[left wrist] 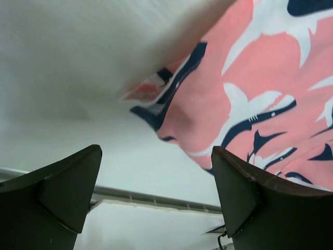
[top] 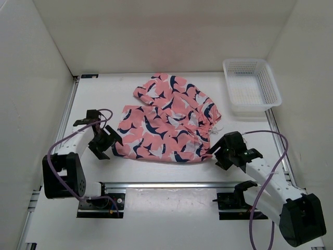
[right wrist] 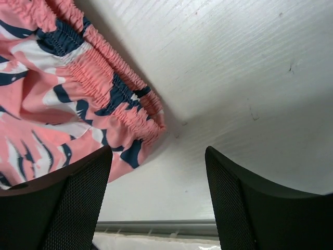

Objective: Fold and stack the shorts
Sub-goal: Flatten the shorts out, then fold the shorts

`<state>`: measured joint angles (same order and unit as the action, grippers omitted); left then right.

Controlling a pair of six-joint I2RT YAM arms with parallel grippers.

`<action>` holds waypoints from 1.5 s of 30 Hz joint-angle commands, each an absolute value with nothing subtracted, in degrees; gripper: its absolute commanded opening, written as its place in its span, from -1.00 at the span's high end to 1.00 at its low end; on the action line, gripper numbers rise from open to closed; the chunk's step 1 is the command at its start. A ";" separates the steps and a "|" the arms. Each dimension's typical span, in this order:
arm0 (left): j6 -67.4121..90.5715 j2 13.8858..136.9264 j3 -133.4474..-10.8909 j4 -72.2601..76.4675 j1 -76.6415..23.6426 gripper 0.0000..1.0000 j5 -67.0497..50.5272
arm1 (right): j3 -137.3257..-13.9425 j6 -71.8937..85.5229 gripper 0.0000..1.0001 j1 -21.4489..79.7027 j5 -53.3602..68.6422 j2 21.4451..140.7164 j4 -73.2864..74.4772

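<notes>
The coral-pink shorts [top: 169, 122] with navy and white shark shapes lie spread and rumpled in the middle of the white table. Their white drawstring [top: 216, 126] shows at the right edge. My left gripper [top: 108, 141] is open and empty, just off the shorts' left leg hem [left wrist: 156, 99]. My right gripper [top: 219, 151] is open and empty, just off the front right corner of the elastic waistband [right wrist: 132, 112]. Neither gripper touches the fabric.
A white plastic mesh basket [top: 251, 86] stands empty at the back right. White walls enclose the table on three sides. A metal rail [top: 171, 184] runs along the front edge between the arm bases.
</notes>
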<state>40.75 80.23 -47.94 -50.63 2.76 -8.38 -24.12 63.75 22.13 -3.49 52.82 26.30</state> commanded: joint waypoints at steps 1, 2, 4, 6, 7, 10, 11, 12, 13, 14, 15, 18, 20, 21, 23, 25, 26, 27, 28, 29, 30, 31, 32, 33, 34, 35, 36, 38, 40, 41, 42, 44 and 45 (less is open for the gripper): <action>42.01 74.89 -49.22 -54.31 2.46 -1.00 -5.63 | -24.70 66.53 -0.53 20.31 -1.42 49.75 27.25; 42.01 74.88 -49.22 -54.84 2.46 -1.00 -5.63 | -24.00 67.14 -0.53 19.78 0.25 48.44 26.64; 43.32 74.27 -47.99 -54.84 1.76 -1.00 -5.63 | -21.11 69.43 -0.53 19.16 4.11 47.20 23.75; 43.95 76.18 -47.21 -53.10 1.76 -1.00 -5.63 | -17.78 71.44 -0.50 17.94 6.58 46.41 20.58; 43.95 77.42 -47.20 -52.56 1.24 -1.00 -5.63 | -16.97 71.98 -0.50 17.93 7.64 46.41 18.91; 43.34 82.16 -47.20 -50.72 1.23 -1.00 -6.33 | -15.82 72.51 -0.48 16.88 9.84 48.07 14.77; 43.33 83.05 -47.20 -49.23 1.23 -1.00 -6.33 | -15.82 72.51 -0.48 16.88 10.37 49.38 13.81; 43.33 83.93 -47.20 -48.52 1.23 -0.97 -6.33 | -15.82 72.51 -0.45 16.88 10.37 50.18 13.80; 43.33 85.94 -47.20 -47.91 1.23 -0.97 -6.33 | -15.82 71.99 -0.45 16.88 10.37 50.88 12.93; 43.85 86.91 -47.20 -47.38 0.71 -0.92 -6.33 | -15.82 71.98 -0.43 16.88 10.37 52.45 11.53; 43.86 87.88 -47.20 -46.68 0.70 -0.84 -6.33 | -16.34 71.98 -0.40 16.88 10.37 53.17 10.99; 44.38 90.87 -48.42 -45.88 -0.43 -0.61 -6.33 | -16.35 71.98 -0.33 16.88 10.37 56.33 8.53; 44.38 92.63 -49.48 -45.26 -0.96 -0.21 -5.72 | -16.96 71.98 -0.24 16.88 9.84 58.79 7.39; 44.91 93.16 -50.53 -45.26 -1.49 0.04 -5.71 | -17.57 71.29 0.01 16.88 9.15 59.58 6.43; 44.91 93.86 -51.67 -45.26 -1.49 0.52 -5.19 | -19.67 70.58 0.54 16.88 7.05 61.78 6.42; 44.38 92.82 -53.34 -46.05 -1.49 0.78 -5.19 | -24.14 67.78 1.00 16.88 5.46 62.84 10.18; 44.38 91.86 -53.96 -46.66 -1.49 0.78 -5.19 | -25.82 66.89 1.00 16.88 4.84 62.84 11.59; 44.38 90.45 -55.36 -47.28 -1.49 0.78 -5.19 | -27.32 66.01 1.00 16.88 3.09 61.71 14.65; 44.38 89.05 -56.24 -48.16 -1.49 0.78 -4.32 | -30.03 65.14 1.00 16.88 2.03 60.83 16.16; 44.91 85.73 -57.29 -49.21 -1.49 0.78 -3.78 | -31.36 63.13 1.00 16.88 0.80 59.95 17.56; 44.91 84.04 -59.74 -51.57 -1.49 0.78 -3.17 | -32.77 62.06 1.00 16.88 -0.60 57.85 20.88; 44.91 82.46 -61.24 -52.90 -1.49 0.78 -1.86 | -34.09 60.92 1.00 16.88 -1.75 56.88 22.48; 44.91 79.48 -62.83 -54.22 -1.49 0.78 -1.24 | -36.80 58.82 1.00 16.88 -3.58 55.82 24.07; 45.43 78.06 -65.89 -55.53 -1.49 0.78 -0.71 | -38.04 57.67 1.00 16.88 -4.30 53.81 25.65; 45.44 76.83 -67.48 -58.33 -1.49 0.78 -0.18 | -39.27 56.44 1.00 16.88 -4.31 52.92 28.36; 45.44 75.69 -68.89 -59.49 -1.49 0.78 0.35 | -41.55 55.29 1.00 16.88 -5.00 52.04 29.78; 45.44 73.32 -70.04 -60.55 -1.49 0.78 0.87 | -42.53 53.02 1.00 16.88 -5.01 50.73 31.19; 45.44 71.03 -71.72 -63.27 -1.49 0.78 1.40 | -44.90 50.72 1.00 16.88 -5.01 50.19 34.88; 46.14 67.34 -71.72 -64.86 -1.49 0.78 1.41 | -45.70 48.17 1.00 16.88 -4.39 48.87 39.00; 46.75 66.11 -71.20 -66.52 -1.49 0.78 1.93 | -45.70 48.16 1.00 16.88 -3.87 47.65 40.59; 46.76 63.05 -70.50 -67.40 -1.49 0.78 2.54 | -45.70 47.47 1.00 16.88 -3.87 46.77 42.00; 48.24 59.52 -68.39 -69.34 -1.49 0.78 3.16 | -45.70 46.94 1.00 16.88 -3.25 43.09 46.22; 48.77 55.93 -67.86 -71.52 -1.49 0.78 4.12 | -45.70 46.93 1.00 16.88 -3.25 41.67 47.62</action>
